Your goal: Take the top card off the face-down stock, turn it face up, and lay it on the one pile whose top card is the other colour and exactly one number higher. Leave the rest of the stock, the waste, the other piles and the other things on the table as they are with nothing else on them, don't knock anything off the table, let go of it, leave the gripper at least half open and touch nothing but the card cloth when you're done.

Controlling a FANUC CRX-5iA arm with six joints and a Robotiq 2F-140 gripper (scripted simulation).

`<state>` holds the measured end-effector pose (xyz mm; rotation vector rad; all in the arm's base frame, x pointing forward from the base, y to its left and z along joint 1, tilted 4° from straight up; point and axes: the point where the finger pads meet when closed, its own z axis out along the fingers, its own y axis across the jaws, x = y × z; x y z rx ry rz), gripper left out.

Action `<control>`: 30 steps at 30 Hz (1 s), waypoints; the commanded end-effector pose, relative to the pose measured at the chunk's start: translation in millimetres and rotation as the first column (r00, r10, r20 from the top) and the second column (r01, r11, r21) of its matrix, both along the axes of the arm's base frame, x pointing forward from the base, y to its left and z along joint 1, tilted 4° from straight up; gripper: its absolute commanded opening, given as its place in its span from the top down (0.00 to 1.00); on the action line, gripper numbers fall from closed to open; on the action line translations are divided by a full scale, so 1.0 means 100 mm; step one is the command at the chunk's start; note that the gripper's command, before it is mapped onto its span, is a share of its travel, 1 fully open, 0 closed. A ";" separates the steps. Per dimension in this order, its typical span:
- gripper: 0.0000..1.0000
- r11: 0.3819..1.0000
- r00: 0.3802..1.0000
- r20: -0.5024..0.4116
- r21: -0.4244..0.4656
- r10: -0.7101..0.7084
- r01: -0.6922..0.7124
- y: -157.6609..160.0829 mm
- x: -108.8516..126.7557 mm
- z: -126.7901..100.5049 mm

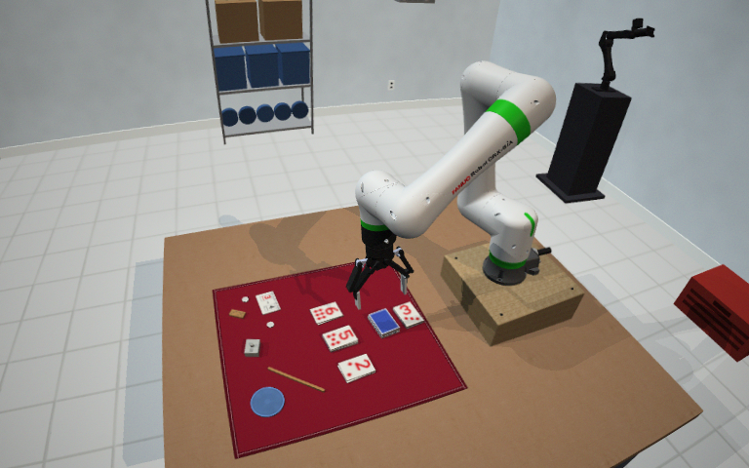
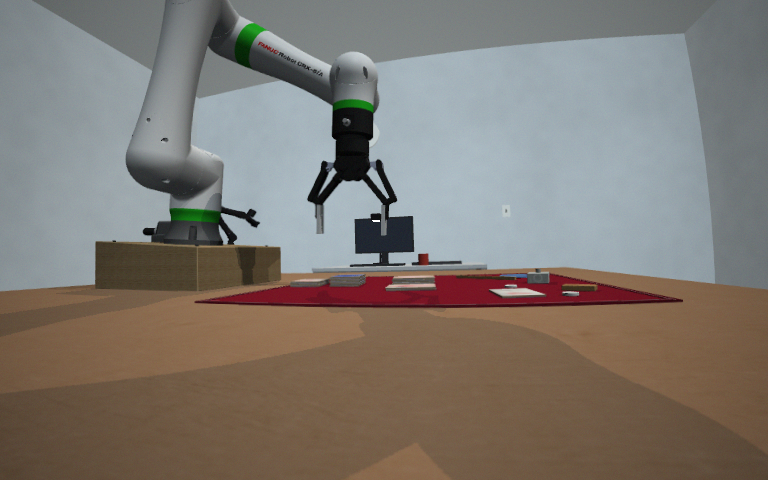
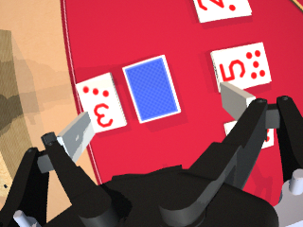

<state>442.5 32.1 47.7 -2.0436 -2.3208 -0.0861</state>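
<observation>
My gripper (image 1: 380,293) (image 2: 351,227) (image 3: 154,109) is wide open and empty, pointing down high above the stock. The face-down blue stock (image 1: 383,322) (image 2: 347,280) (image 3: 151,89) lies squared on the red card cloth (image 1: 409,374) (image 2: 254,297) (image 3: 109,38). A face-up red 3 (image 1: 409,314) (image 3: 101,99) lies beside it, near the cloth's edge. Piles topped by a red 6 (image 1: 326,312), a red 5 (image 1: 339,337) (image 3: 241,66) and a red 2 (image 1: 356,368) (image 3: 223,9) form a row on the stock's other side. The stock's top card face is hidden.
A separate card showing 3 (image 1: 267,302) lies at the cloth's far left, near a small wooden block (image 1: 237,314) and two white discs. A grey box (image 1: 252,347), a thin stick (image 1: 295,378) and a blue disc (image 1: 267,402) lie further forward. The wooden robot base (image 1: 513,297) stands right.
</observation>
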 end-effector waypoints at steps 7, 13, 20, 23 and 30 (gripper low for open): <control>0.00 0.992 0.993 0.073 -0.090 0.091 -0.085 -0.16 -0.04 -0.06; 0.00 0.992 0.993 0.073 -0.090 0.091 -0.085 -0.16 -0.04 -0.06; 0.50 0.992 0.993 0.073 -0.090 0.091 -0.084 -0.16 -0.04 -0.06; 0.50 0.992 0.993 0.072 -0.091 0.090 -0.083 -0.16 -0.04 -0.07; 0.50 0.992 0.994 0.071 -0.096 0.085 -0.078 -0.17 -0.04 -0.10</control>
